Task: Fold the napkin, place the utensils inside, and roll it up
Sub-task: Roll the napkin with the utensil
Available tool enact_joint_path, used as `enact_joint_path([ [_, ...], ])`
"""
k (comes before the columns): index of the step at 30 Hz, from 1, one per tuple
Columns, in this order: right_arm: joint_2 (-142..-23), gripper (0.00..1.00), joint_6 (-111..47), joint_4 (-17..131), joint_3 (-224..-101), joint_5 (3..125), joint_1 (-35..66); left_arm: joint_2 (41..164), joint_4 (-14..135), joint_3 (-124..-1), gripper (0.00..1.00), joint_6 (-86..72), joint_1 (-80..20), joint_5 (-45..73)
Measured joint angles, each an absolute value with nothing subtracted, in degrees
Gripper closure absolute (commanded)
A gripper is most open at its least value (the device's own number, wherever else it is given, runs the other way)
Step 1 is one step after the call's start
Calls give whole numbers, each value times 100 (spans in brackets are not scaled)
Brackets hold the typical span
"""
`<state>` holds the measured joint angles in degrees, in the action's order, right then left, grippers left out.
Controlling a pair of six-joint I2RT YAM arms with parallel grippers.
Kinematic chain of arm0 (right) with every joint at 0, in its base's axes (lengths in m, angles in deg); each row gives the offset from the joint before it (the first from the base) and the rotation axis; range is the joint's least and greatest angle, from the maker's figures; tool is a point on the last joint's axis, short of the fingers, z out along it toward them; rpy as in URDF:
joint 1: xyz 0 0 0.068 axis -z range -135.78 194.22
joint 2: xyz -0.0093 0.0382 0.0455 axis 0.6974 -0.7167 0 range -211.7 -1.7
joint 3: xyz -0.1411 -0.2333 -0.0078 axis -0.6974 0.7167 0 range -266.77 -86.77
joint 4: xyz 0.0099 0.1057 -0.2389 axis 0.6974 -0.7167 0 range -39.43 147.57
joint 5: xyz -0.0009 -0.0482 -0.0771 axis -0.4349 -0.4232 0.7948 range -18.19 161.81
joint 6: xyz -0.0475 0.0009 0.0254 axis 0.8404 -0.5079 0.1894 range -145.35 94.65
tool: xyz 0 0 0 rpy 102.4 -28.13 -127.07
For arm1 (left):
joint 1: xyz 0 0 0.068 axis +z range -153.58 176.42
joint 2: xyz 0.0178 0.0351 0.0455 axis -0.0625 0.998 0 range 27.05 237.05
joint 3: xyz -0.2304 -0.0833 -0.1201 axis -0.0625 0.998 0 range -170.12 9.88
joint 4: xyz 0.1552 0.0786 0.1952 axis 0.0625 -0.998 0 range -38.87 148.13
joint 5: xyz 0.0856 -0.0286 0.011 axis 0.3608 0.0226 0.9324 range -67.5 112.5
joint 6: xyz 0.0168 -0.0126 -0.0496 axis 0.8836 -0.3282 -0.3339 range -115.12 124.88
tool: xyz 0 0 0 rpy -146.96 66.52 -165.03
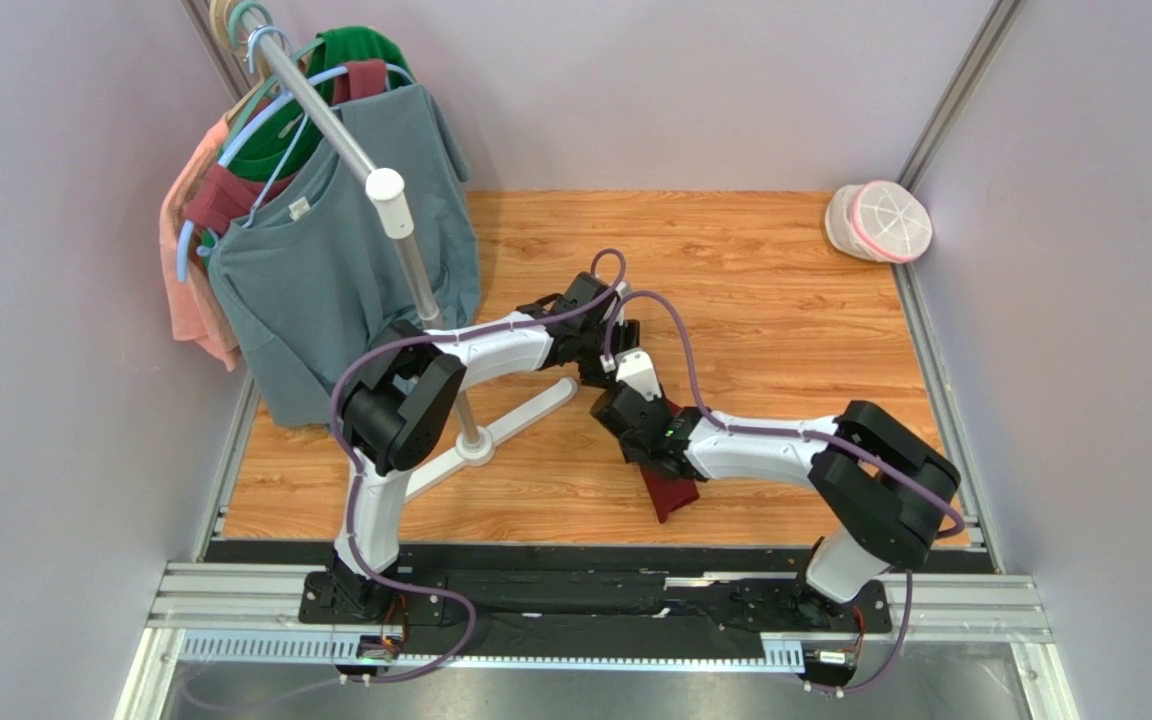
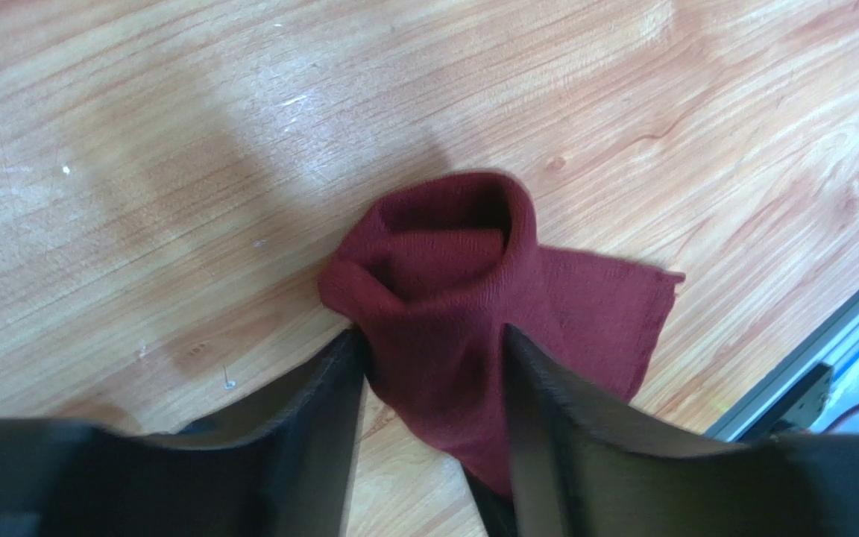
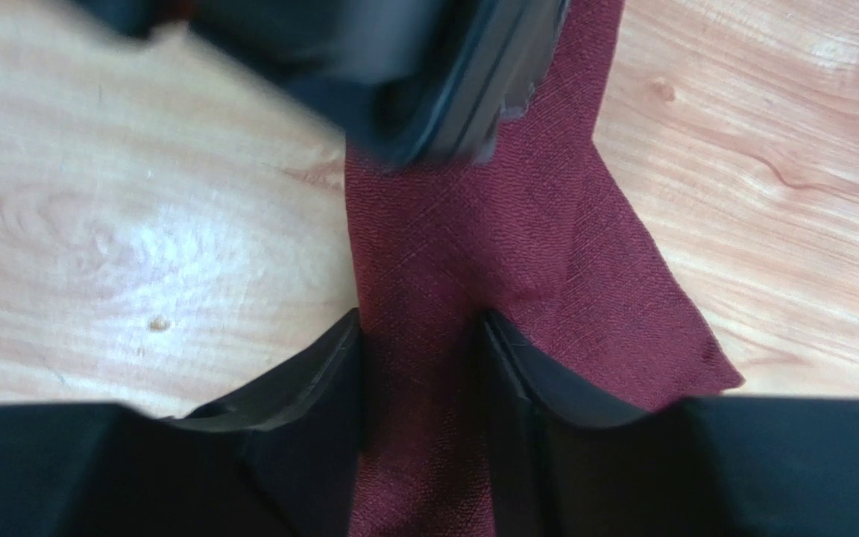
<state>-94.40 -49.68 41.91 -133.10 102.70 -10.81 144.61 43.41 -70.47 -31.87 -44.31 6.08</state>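
The napkin (image 2: 445,291) lies rolled on the table (image 2: 176,134); fork unseen, judged inside. The left pincer (image 2: 430,333) is letting go of the napkin and the right pincer (image 3: 418,320) is closing on it; the right's release outstanding.

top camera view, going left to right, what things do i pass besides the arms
pink garment → grey-green shirt → napkin → round pink and white container
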Motion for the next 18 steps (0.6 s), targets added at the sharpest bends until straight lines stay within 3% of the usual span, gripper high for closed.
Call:
enact_joint_path([
  [3,-9134,68,-4986,4608,-12966,9886,-799,14426,4337,-7043,25,-3213,-4411,579],
  [11,-8146,73,-5051,5543,-11989,7825,38,13959,4337,-6890,21,-3222,-4184,475],
  [18,-8026,74,-5235,6282,-11535,5888,974,13510,4426,-6520,21,-3215,-4090,459],
])
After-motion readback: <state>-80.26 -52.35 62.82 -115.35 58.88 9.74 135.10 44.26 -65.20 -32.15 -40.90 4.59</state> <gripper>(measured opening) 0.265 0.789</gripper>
